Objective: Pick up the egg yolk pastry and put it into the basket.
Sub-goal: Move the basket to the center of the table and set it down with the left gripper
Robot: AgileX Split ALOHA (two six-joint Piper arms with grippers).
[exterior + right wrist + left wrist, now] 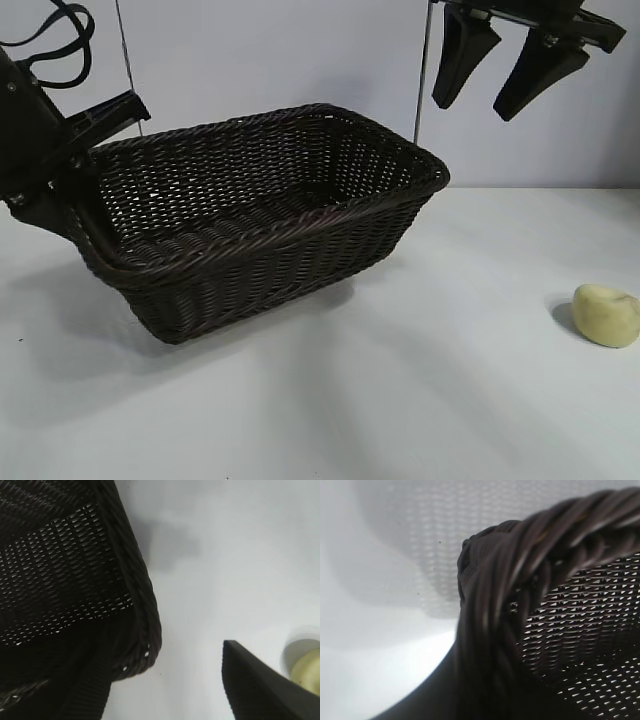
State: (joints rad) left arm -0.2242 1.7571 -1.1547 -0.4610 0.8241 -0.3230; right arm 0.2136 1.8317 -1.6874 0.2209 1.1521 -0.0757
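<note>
One end of big dark brown woven basket (270, 215) tipped up, rim pinched by left gripper (85, 165). Small yellow round pastry (606, 314) alone on white table (420, 400). Right gripper (508, 70) up high, jaws apart.

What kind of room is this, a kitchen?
Probably a robot test bench, not a kitchen: a bare white table before a plain wall, two black robot arms, one dark brown woven wicker basket and one small pale yellow pastry.

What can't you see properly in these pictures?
- Left pincer: exterior view, its tips are hidden behind the basket rim; left wrist view is filled by blurred wicker.
- Egg yolk pastry: right wrist view, cut by the edge and a right pincer finger.
</note>
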